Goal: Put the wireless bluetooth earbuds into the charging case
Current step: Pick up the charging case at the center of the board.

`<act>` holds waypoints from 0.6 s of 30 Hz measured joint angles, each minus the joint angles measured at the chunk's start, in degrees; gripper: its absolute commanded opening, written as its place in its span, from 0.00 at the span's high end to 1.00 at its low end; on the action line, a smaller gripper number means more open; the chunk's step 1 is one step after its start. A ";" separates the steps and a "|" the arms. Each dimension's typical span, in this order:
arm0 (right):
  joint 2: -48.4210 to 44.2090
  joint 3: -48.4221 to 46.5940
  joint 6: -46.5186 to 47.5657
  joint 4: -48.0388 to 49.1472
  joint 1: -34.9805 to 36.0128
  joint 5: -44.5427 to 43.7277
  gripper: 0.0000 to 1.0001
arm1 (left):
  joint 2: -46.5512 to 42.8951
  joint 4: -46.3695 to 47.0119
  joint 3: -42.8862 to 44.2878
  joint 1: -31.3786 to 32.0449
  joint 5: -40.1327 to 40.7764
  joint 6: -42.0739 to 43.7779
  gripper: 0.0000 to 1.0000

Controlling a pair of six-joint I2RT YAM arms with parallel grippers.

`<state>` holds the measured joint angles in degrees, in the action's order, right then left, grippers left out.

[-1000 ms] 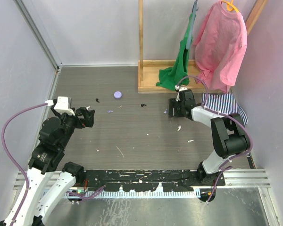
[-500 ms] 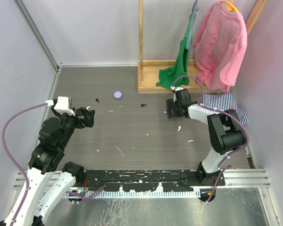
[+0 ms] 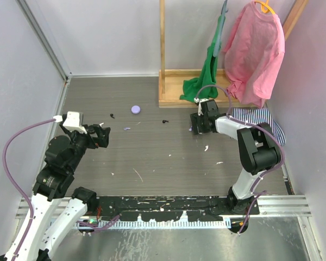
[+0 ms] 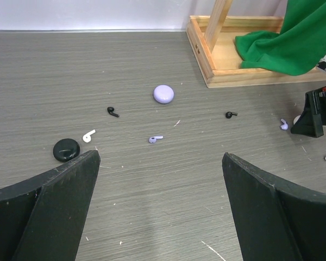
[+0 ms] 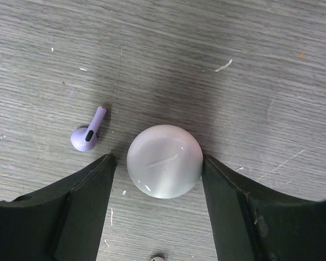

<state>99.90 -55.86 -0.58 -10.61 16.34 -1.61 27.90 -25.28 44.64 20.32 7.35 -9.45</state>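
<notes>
Right gripper point(image 5: 158, 159) edged over white case point(image 5: 164, 168), jaws apart astride it: grasp pending. Left gripper point(image 4: 160, 157) gaping, empty. Next, likely: close squarely.

6 earbuds point(image 4: 155, 139), 3 round cases point(image 4: 163, 94), 3 garments point(image 3: 255, 49), 1 wd rack point(image 4: 217, 60)

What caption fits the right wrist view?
Right tool straddling a round glossy white plastic case; a lilac plastic earbud lies close beside it.

A robot lab cell: plain white wall panels point(image 3: 108, 32), metal mounting rail point(image 3: 282, 204).
</notes>
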 measured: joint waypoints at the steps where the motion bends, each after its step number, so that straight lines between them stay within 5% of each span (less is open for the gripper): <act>1: 0.04 -0.15 0.24 -0.13 0.00 0.17 0.30 | 0.00 0.00 0.02 0.00 -0.09 0.00 0.02; 18: 0.70 -1.57 0.90 -1.88 0.07 1.79 0.51 | 0.15 0.00 0.02 0.00 -1.73 -0.20 0.02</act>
<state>100.60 -57.43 0.32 -12.49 16.40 0.19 28.05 -25.28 44.66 20.32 5.63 -9.65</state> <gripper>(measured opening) 0.590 0.979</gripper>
